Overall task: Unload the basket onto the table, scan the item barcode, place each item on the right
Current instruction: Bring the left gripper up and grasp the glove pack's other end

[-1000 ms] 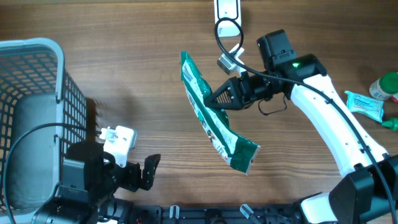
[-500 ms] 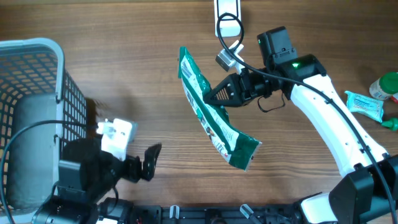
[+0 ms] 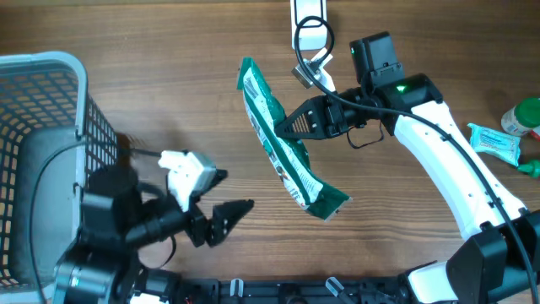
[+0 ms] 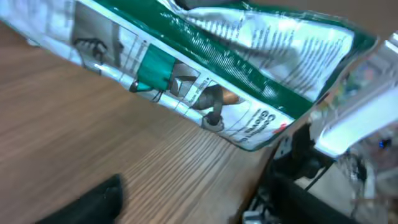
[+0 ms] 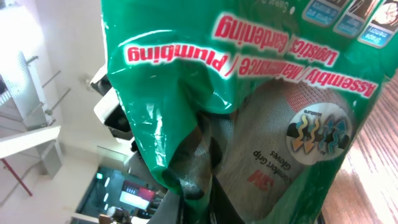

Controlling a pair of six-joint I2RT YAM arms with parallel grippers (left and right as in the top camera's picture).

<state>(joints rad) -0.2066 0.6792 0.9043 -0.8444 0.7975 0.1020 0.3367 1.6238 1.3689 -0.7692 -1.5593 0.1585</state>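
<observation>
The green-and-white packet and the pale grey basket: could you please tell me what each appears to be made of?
The green-and-white packet looks like thin glossy plastic film: it crinkles and throws bright highlights in the right wrist view. The pale grey basket seems rigid moulded plastic, matt, with a smooth rim over a grid wall; coated wire cannot be ruled out.

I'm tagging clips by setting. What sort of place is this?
Probably a mock shop checkout set up on a wooden table: a grey shopping basket, a green glove packet held up, and what looks like a white handheld scanner.
</observation>
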